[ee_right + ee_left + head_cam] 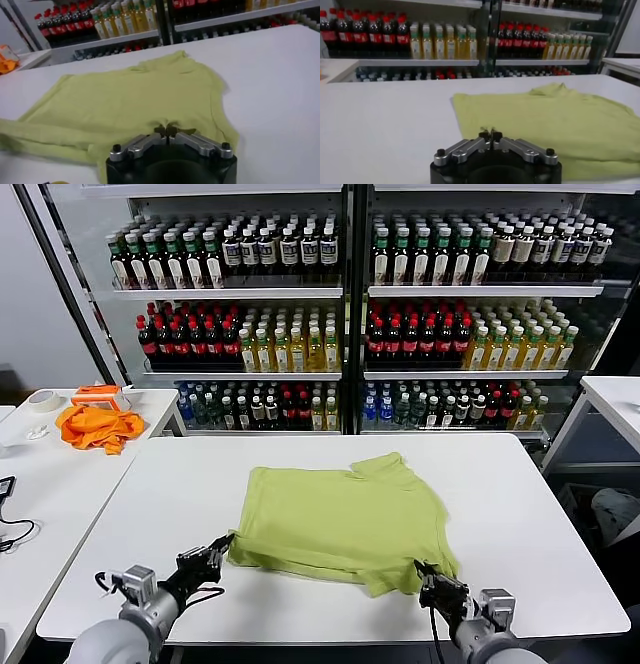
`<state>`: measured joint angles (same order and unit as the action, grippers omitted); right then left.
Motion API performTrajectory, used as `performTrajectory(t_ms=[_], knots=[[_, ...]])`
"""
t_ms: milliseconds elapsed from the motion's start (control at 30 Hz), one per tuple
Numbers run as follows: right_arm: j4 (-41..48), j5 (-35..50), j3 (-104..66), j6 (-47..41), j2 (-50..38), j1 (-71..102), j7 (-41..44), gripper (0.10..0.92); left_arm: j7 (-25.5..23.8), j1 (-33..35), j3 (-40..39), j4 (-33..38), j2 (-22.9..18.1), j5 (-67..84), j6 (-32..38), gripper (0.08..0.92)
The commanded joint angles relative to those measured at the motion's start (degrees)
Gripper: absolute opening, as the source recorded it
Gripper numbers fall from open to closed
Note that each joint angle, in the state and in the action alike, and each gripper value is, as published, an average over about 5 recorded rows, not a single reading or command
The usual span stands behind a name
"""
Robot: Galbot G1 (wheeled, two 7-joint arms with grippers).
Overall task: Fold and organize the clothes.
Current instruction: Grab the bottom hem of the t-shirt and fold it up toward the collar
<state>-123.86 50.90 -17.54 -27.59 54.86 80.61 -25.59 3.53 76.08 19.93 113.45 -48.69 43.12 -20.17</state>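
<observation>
While I ready a fold, left gripper (pixel 222 546) and right gripper (pixel 428 574) pinch the shirt's (pixel 345 519) near hem corner and near shoulder.

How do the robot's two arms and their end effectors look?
Both arms are light grey. Left end effector and right end effector are black with silver finger links and small black screws. A thin black cable loops beside the left wrist.
</observation>
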Motion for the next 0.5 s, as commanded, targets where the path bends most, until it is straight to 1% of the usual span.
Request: performTrajectory(t_ms=[33, 300, 500], knots=[[2.99, 1.69, 0.61, -0.76, 0.29, -3.57, -0.45, 0.105, -1.72, -8.33, -4.95, -7.17, -0.08, 0.57, 0.27, 0.084], [4.2, 1.4, 0.85, -0.61, 0.44, -4.48, -0.06, 0.105, -3.87, -10.56, -6.99, -11.96, -1.06, -1.25, 0.76, 0.084], [5.63, 0.68, 1.67, -0.56, 1.13, -5.44, 0.46, 0.105, -4.04, -11.04, -7.41, -12.81, -1.3, -1.8, 0.77, 0.084]])
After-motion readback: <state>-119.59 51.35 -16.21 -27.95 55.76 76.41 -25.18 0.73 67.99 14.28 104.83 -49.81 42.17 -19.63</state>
